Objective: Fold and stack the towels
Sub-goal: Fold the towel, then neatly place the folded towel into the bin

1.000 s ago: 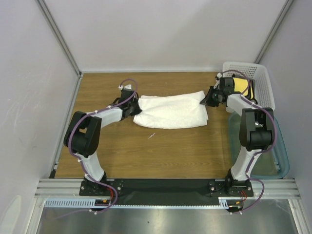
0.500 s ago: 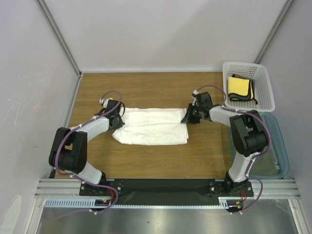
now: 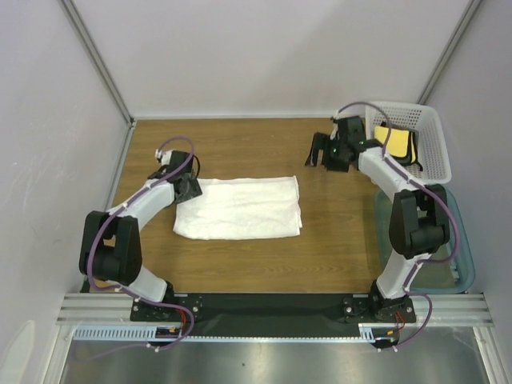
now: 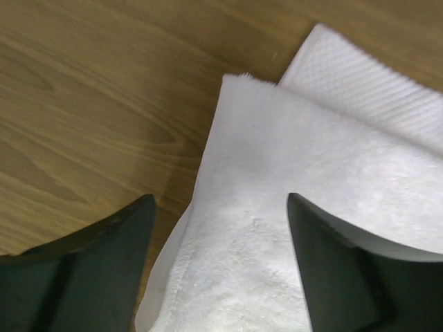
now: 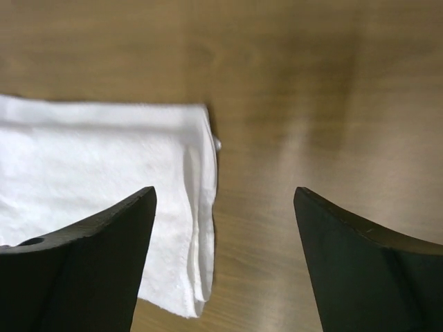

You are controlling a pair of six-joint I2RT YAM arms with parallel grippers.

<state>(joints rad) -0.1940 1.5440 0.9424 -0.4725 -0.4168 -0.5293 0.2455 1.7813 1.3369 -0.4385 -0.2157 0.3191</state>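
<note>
A large white towel [image 3: 240,208] lies folded in a long rectangle on the wooden table [image 3: 240,144]. My left gripper [image 3: 189,186] hovers at its left end, open, its black fingers [image 4: 90,270] straddling the towel's layered corner [image 4: 291,180] without pinching it. The right gripper [image 3: 318,154] is open too, lifted up and back to the right of the towel. Below it, the right wrist view shows the towel's right end [image 5: 104,173], with bare wood between the jaws [image 5: 223,190]. A yellow towel [image 3: 392,142] with dark edging sits in the basket.
A white perforated basket [image 3: 428,120] stands at the back right corner. A teal see-through bin [image 3: 462,264] sits at the right edge beside the right arm's base. Grey walls enclose the table on three sides.
Both grippers opened and let go of the white towel, which now rests folded left of centre. The right arm drew back and up toward the basket; the left stayed at the towel's left end.
</note>
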